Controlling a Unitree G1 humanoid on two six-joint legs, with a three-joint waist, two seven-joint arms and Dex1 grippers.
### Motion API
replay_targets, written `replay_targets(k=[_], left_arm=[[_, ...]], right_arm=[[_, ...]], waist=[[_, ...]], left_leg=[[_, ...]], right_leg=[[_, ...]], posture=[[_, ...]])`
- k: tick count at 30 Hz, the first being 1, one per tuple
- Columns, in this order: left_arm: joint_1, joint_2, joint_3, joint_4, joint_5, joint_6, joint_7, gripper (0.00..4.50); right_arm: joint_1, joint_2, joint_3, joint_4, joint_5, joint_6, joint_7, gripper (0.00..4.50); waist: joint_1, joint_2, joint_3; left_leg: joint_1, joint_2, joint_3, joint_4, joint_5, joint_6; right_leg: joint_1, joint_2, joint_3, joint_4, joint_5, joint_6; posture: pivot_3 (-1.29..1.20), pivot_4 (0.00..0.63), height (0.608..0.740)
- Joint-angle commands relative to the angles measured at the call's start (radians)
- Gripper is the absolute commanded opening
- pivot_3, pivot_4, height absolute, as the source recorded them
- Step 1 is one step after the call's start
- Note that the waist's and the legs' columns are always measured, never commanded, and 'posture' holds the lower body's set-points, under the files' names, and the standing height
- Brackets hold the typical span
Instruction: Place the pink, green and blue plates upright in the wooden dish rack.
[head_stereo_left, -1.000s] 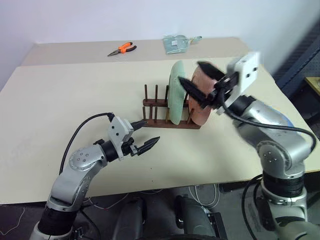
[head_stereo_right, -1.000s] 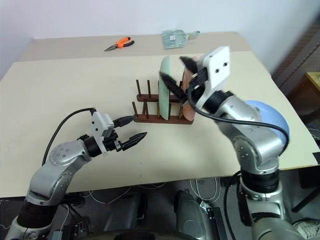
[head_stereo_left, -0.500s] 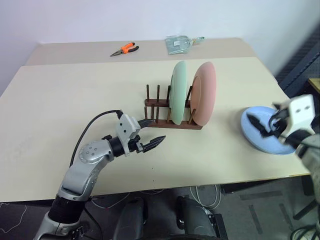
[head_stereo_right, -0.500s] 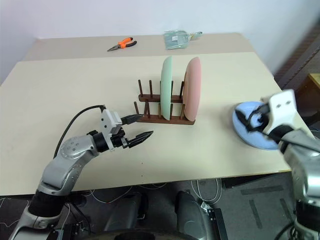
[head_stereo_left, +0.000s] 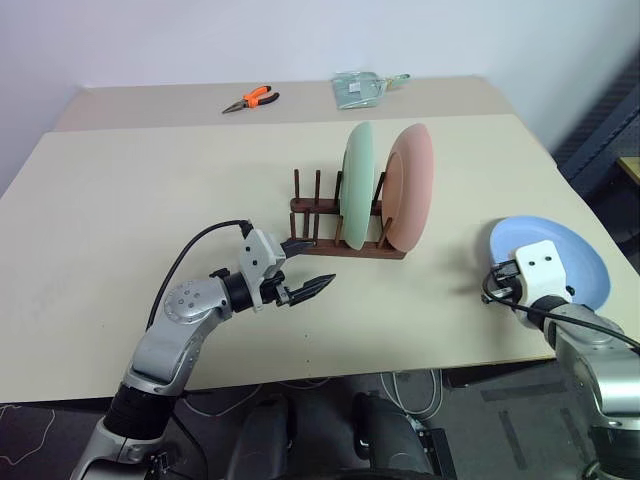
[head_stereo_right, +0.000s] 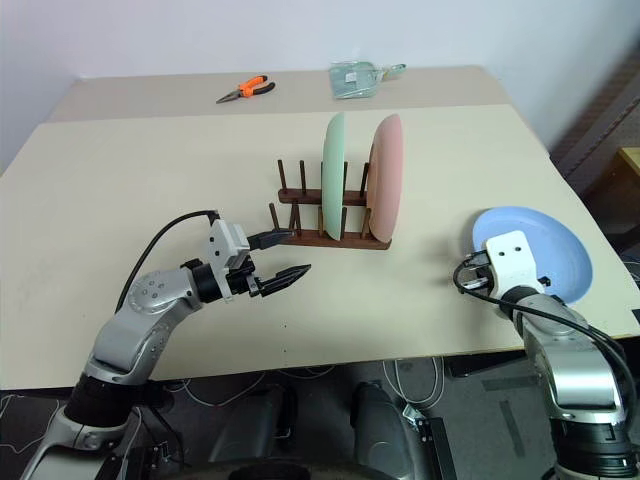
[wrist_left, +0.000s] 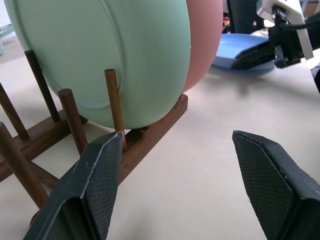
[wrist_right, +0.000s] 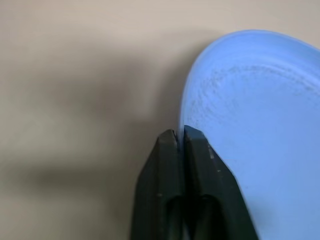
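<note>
Dark wooden dish rack (head_stereo_left: 340, 228), green plate (head_stereo_left: 356, 182) and pink plate (head_stereo_left: 410, 186) upright, blue plate (head_stereo_left: 570, 255) flat nearby

right tool (wrist_right: 180, 134): fingers together on blue plate (wrist_right: 255, 125) rim | beige table (wrist_right: 75, 75)

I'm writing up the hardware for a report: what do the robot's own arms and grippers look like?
Both arms are silver-grey metal segments with rounded joint housings and black collars. Each wrist carries a white boxy camera module fed by a looping black cable. The left gripper and right gripper each have two black tapered fingers; the left fingers' inner pads are cross-hatched.
</note>
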Motion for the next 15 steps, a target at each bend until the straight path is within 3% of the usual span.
replay_targets(k=[1,6,10,12,15], left_arm=[[-0.012,0.004,0.009,-0.039,-0.001,-0.009,0.001,3.59],[-0.011,0.015,0.050,0.001,0.015,-0.044,0.017,3.59],[-0.017,0.016,0.083,0.070,0.049,-0.114,0.044,3.59],[-0.019,0.009,0.093,0.093,0.064,-0.143,0.061,3.59],[-0.004,-0.014,0.132,0.132,0.098,-0.208,0.130,3.59]], right_arm=[[-0.043,-0.035,-0.013,-0.045,-0.057,-0.080,-0.002,0.05],[-0.286,-0.017,-0.105,-0.163,0.036,-0.153,0.007,0.05],[-0.581,0.098,-0.205,-0.263,0.388,-0.053,-0.020,0.05],[-0.650,0.130,-0.228,-0.289,0.533,0.005,-0.046,0.05],[-0.752,0.233,-0.181,-0.339,0.887,0.036,-0.147,0.05]], waist=[[-0.001,0.000,0.000],[-0.015,0.005,0.003],[-0.021,0.005,0.003],[-0.017,0.003,0.002],[-0.019,0.003,0.002]], left_leg=[[0.000,0.000,0.000,0.000,0.000,0.000],[0.000,0.000,0.000,0.001,0.000,0.000],[0.000,0.001,-0.002,0.000,0.000,0.000],[0.000,0.002,-0.004,-0.001,0.000,0.000],[0.000,0.001,-0.004,-0.001,0.000,0.000]], right_leg=[[0.000,0.000,0.000,0.000,0.000,0.000],[-0.001,0.000,0.000,0.001,0.000,0.000],[-0.001,0.002,0.000,0.002,0.001,0.001],[0.000,0.003,-0.002,0.002,0.002,0.004],[0.001,0.001,-0.003,0.002,0.002,0.003]], posture=[[0.00,0.150,0.738],[0.00,0.150,0.738],[0.00,0.150,0.738],[0.00,0.150,0.738],[0.00,0.150,0.738]])
